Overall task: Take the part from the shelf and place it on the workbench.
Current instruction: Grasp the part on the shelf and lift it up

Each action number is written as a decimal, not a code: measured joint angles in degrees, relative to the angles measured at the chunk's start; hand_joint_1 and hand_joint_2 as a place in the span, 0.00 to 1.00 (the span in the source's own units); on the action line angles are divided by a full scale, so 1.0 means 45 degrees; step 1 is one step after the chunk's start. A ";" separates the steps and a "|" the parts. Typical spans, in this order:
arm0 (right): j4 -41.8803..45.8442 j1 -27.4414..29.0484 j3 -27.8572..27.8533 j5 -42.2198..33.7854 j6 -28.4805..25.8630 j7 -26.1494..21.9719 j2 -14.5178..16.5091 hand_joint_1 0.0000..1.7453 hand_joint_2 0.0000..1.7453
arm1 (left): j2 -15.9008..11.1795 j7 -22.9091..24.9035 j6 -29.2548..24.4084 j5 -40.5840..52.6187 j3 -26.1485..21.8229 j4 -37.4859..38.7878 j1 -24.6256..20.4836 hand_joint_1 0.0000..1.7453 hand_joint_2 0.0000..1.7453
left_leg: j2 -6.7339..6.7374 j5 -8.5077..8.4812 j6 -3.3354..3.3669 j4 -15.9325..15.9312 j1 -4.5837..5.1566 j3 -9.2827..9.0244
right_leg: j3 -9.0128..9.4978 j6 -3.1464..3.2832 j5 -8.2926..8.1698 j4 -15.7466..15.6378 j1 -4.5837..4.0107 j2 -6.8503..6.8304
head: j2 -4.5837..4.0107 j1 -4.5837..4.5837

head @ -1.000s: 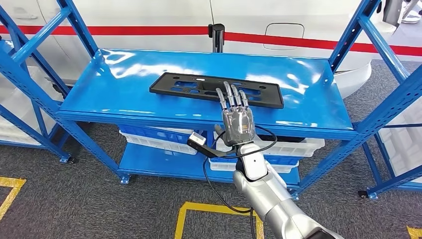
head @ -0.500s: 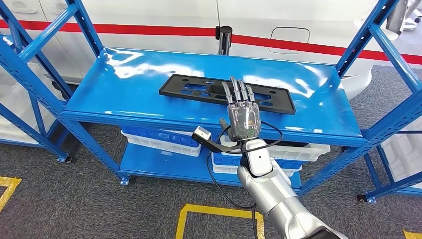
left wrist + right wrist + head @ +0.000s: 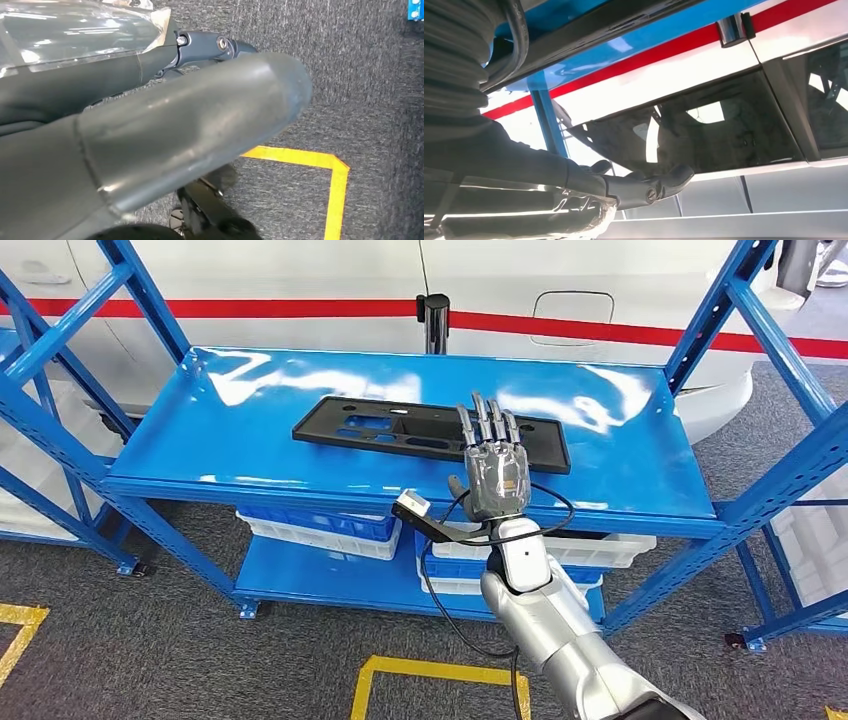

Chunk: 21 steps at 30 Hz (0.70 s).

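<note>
1. Since the earlier frame my whole head view has shifted, so the camera moved; the right hand still reaches over the shelf's front edge at frame centre.
2. Its fingers are straight, slightly apart, holding nothing, tips over the far edge of the part; I can't tell if they touch it.
3. The part, a flat black plate, lies on the top blue shelf, centre of frame.
4. Left hand hangs over grey carpet; I can't tell how its fingers lie.
5. White bins sit on the lower shelf.
</note>
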<state>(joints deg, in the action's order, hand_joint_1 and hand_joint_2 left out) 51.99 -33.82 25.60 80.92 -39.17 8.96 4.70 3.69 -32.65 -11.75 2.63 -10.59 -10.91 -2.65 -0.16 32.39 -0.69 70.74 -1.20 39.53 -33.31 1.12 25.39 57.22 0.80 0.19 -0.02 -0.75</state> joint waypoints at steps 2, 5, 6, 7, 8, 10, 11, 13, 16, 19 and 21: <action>-0.0050 0.0028 0.0002 0.0050 0.0050 -0.0016 0.0022 0.00 1.00 | 0.0000 0.0006 -0.0022 -0.0004 -0.0002 0.0002 0.0015 0.00 0.00 | 0.0000 -0.0055 0.0016 0.0652 0.0003 0.0514 | 0.0062 0.0059 0.0048 0.0003 -0.0051 0.0012 | 0.0000 -0.0001; -0.0098 0.0040 0.0022 0.0177 0.0202 -0.0101 0.0151 0.00 1.00 | -0.0015 0.0004 -0.0030 -0.0007 -0.0010 0.0005 0.0004 0.00 0.00 | 0.0001 -0.1385 0.0245 -0.1516 0.0047 -0.0353 | 0.0201 0.0071 0.0142 0.0004 -0.0131 0.0071 | 0.0000 0.0001; -0.0121 0.0035 0.0046 0.0239 0.0281 -0.0132 0.0209 0.00 1.00 | -0.0024 -0.0007 -0.0030 -0.0006 -0.0018 0.0005 -0.0006 0.00 0.00 | 0.0010 -0.1681 0.0327 -0.2261 0.0083 -0.0692 | 0.0224 0.0037 0.0179 0.0006 -0.0173 0.0093 | 0.0000 0.0006; -0.0158 0.0034 0.0078 0.0306 0.0358 -0.0155 0.0267 0.00 1.00 | -0.0033 -0.0021 -0.0030 -0.0006 -0.0030 0.0005 -0.0018 0.00 0.00 | 0.0017 -0.1815 0.0391 -0.2726 0.0126 -0.0904 | 0.0232 -0.0005 0.0211 0.0007 -0.0201 0.0106 | 0.0000 0.0009; -0.0212 0.0038 0.0113 0.0365 0.0418 -0.0162 0.0323 0.00 1.00 | -0.0041 -0.0034 -0.0032 -0.0006 -0.0044 0.0005 -0.0025 0.00 0.00 | 0.0023 -0.1802 0.0436 -0.2891 0.0176 -0.0977 | 0.0229 -0.0064 0.0239 0.0003 -0.0214 0.0111 | 0.0000 0.0012; -0.0328 0.0051 0.0182 0.0470 0.0466 -0.0152 0.0429 0.00 1.00 | -0.0041 -0.0051 -0.0047 -0.0007 -0.0062 0.0005 -0.0025 0.00 0.00 | 0.0031 -0.1834 0.0529 -0.2995 0.0186 -0.1029 | 0.0212 -0.0185 0.0292 0.0010 -0.0195 0.0092 | 0.0000 0.0007; -0.0385 0.0046 0.0229 0.0522 0.0489 -0.0151 0.0482 0.00 1.00 | -0.0036 -0.0057 -0.0057 -0.0005 -0.0064 0.0005 -0.0024 0.00 0.00 | 0.0038 -0.1864 0.0586 -0.3085 0.0165 -0.1097 | 0.0146 -0.0232 0.0377 0.0143 -0.0187 0.0071 | 0.0000 0.0016; -0.0515 0.0023 0.0386 0.0638 0.0573 -0.0166 0.0572 0.00 1.00 | -0.0024 -0.0066 -0.0069 0.0004 -0.0069 0.0005 -0.0032 0.00 0.00 | 0.0060 -0.1921 0.0678 -0.3236 0.0100 -0.1226 | -0.0336 -0.0247 0.0817 0.1095 -0.0169 0.0035 | 0.0000 0.0043; -0.0812 0.0086 0.0731 0.0766 0.0764 -0.0185 0.0699 0.00 1.00 | -0.0017 -0.0082 -0.0069 0.0035 -0.0075 0.0005 -0.0035 0.00 0.00 | 0.0047 -0.1883 0.0711 -0.3241 0.0107 -0.1257 | -0.1616 -0.0283 0.1571 0.3432 -0.0090 0.0031 | 0.0000 0.0055; -0.1087 0.0145 0.1084 0.0745 0.0981 -0.0270 0.0888 0.00 1.00 | 0.0010 -0.0102 -0.0069 0.0047 -0.0079 0.0007 -0.0025 0.00 0.00 | 0.0000 -0.1805 0.0617 -0.3208 0.0077 -0.1311 | -0.1374 -0.0632 0.0930 0.2567 0.0047 0.0001 | 0.0000 0.0058; -0.1189 0.0129 0.1299 0.0702 0.1131 -0.0351 0.1054 0.00 1.00 | 0.0016 -0.0102 -0.0072 0.0063 -0.0089 0.0006 -0.0031 0.00 0.00 | -0.0024 -0.1702 0.0464 -0.3137 0.0085 -0.1348 | -0.0574 -0.0748 0.0259 0.0832 0.0116 -0.0050 | 0.0000 0.0065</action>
<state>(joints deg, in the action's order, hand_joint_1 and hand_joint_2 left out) 46.64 -33.24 31.45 84.08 -34.08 7.38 9.44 3.76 -33.11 -12.08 2.92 -10.99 -10.88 -2.78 -0.27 24.73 1.40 56.62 -0.81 33.47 -35.89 -2.25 26.56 60.96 1.33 -0.03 -0.02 -0.46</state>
